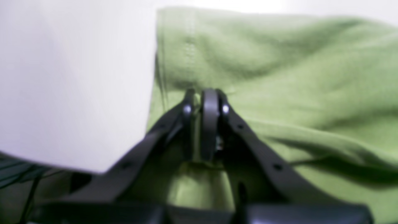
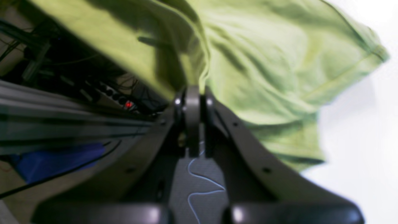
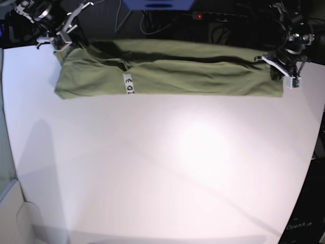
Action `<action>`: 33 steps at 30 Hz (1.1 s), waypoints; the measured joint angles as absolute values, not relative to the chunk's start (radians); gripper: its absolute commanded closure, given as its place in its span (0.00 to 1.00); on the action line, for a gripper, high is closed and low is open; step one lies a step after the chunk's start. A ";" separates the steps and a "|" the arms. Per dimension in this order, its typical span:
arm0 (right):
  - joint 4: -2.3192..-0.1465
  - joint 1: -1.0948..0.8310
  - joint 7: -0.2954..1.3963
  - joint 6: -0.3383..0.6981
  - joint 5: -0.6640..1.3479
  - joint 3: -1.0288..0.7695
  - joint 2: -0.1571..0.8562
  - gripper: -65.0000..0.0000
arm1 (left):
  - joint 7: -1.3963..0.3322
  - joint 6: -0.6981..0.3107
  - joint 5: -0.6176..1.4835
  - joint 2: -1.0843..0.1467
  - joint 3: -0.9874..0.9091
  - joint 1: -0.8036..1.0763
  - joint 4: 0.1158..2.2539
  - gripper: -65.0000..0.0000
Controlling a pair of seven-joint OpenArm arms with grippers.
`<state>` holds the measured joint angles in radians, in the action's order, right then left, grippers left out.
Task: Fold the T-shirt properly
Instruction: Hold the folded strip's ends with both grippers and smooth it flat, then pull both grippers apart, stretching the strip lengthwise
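The olive-green T-shirt [image 3: 193,71] lies stretched in a long band along the far edge of the white table [image 3: 162,173], with its white tag [image 3: 128,84] facing up left of centre. My left gripper [image 3: 274,68] is at the shirt's right end; in the left wrist view it [image 1: 205,93] is shut on a pinch of the green cloth [image 1: 279,77] near a stitched hem. My right gripper [image 3: 60,44] is at the shirt's far left corner; in the right wrist view it [image 2: 192,90] is shut on a fold of the cloth [image 2: 264,62], which hangs a little raised.
Behind the table's far edge are a power strip with a red light [image 3: 199,16], dark cables and a blue object [image 3: 157,4]. The right wrist view shows an aluminium rail [image 2: 62,124] and cables beyond that edge. The table's left edge drops off near a grey panel [image 3: 6,152].
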<state>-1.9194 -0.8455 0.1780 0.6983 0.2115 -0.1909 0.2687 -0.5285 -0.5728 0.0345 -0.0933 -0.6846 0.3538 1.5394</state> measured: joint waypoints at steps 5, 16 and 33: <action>-1.836 -0.800 0.180 0.698 0.210 -0.193 0.268 0.99 | -0.517 -0.579 -0.009 -0.097 -0.685 0.322 1.516 0.94; -1.708 -0.745 0.171 0.699 0.215 -0.191 0.266 0.98 | -0.514 -0.577 -0.015 -0.097 -0.685 0.320 1.517 0.94; -1.650 -0.582 0.279 0.704 0.237 -0.187 0.250 0.99 | -0.523 -0.569 -0.030 -0.078 -0.685 0.281 1.505 0.94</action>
